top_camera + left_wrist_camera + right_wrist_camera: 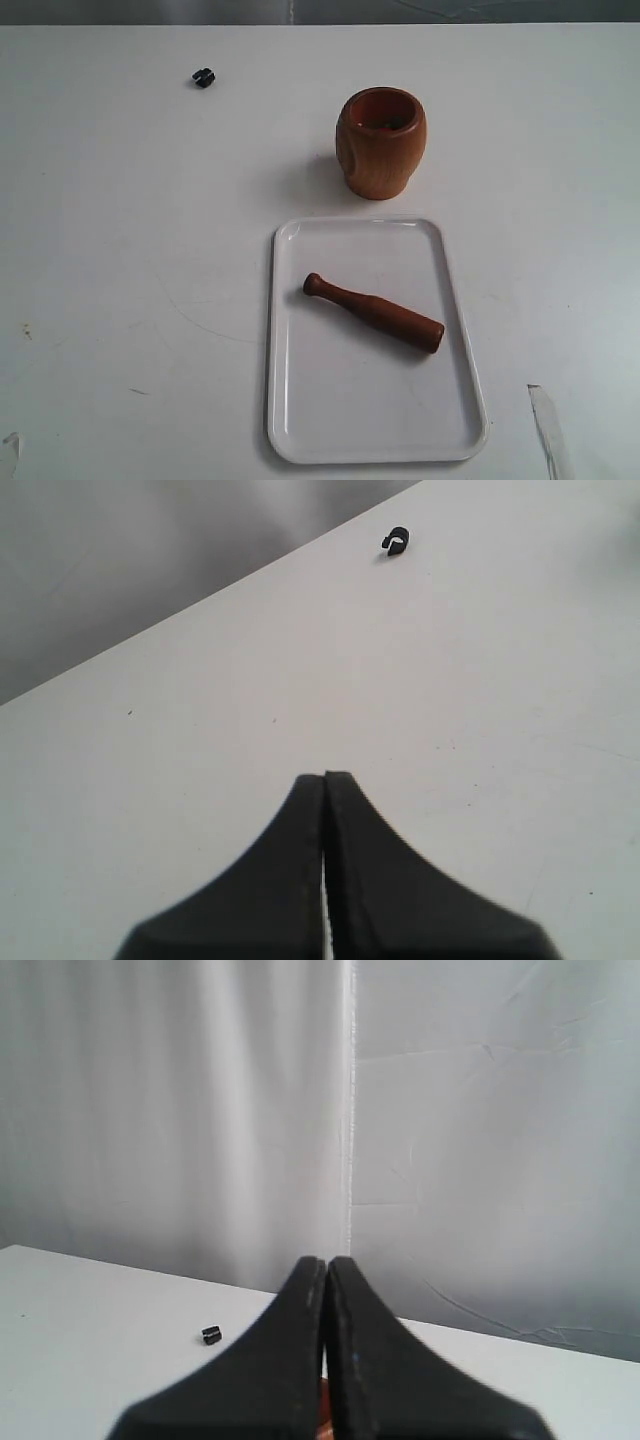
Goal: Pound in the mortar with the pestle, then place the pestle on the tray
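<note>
White scuffed table (120,250) bears tray (272,340), mortar (381,150); pale fabric backdrop (200,1110) behind.

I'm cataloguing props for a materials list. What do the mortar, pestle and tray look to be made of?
The mortar looks like turned wood: orange-brown, smooth, with a slight sheen. The pestle seems to be a darker reddish-brown wood, possibly varnished. The tray is probably plastic: uniform glossy white, with rounded corners and a moulded rim.

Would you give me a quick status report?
Left gripper and right gripper shut, empty. Pestle lying on tray; mortar upright off the tray. Black clip well clear.
</note>
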Tool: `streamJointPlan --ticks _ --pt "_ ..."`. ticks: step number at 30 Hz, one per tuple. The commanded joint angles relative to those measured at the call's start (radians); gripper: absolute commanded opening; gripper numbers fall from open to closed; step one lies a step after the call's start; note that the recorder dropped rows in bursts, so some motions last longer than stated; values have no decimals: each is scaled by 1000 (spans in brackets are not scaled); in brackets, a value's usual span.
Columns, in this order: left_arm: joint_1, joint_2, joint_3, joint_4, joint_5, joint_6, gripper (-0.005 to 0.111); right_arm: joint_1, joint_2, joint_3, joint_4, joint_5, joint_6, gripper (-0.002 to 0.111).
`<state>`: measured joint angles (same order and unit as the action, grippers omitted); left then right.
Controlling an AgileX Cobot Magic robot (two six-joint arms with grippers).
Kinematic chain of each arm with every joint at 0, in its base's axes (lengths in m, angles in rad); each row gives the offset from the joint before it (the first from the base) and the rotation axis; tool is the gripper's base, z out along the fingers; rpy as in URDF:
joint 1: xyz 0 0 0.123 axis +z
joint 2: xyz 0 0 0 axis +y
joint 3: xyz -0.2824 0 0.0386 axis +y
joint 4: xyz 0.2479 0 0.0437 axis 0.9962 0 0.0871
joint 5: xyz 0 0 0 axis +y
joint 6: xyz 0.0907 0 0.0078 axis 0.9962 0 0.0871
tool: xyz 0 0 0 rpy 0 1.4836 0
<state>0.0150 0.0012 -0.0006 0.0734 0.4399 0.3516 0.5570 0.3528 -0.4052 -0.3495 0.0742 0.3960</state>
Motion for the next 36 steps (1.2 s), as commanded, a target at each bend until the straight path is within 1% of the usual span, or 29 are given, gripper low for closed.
streamJointPlan --ticks 1,4,8,10,14,17,18,21,23,26,30,36 --pt "-8 -1 1 -7 -3 -8 0 2 -1 2 4 7 8 0" --pt "-8 -1 1 -7 -3 -8 0 2 -1 2 4 20 6 0" --pt "-8 -1 1 -7 -3 -8 0 2 1 43 4 154 6 0" --pt "-8 -1 1 -7 -3 -8 0 2 1 108 -7 127 6 0" --pt "-8 -1 1 -7 -3 -8 0 0 1 269 -7 -74 -1 0" --pt "-8 -1 1 -7 -3 -8 0 0 1 398 -7 -321 -24 0" --pt "-8 -1 1 -7 -3 -8 0 0 1 405 -5 -386 -24 0" --pt "-8 -1 1 -7 -3 -8 0 -2 -4 405 21 -314 38 0" --pt "-8 -1 1 -7 -3 -8 0 -2 -14 405 27 -286 34 0" --pt "-8 -1 1 -7 -3 -8 0 -11 -49 405 54 -187 39 0" --pt "-8 -1 1 -7 -3 -8 0 -63 -111 405 79 -60 36 0" --pt "-8 -1 1 -7 -3 -8 0 -142 -226 405 79 42 38 0"
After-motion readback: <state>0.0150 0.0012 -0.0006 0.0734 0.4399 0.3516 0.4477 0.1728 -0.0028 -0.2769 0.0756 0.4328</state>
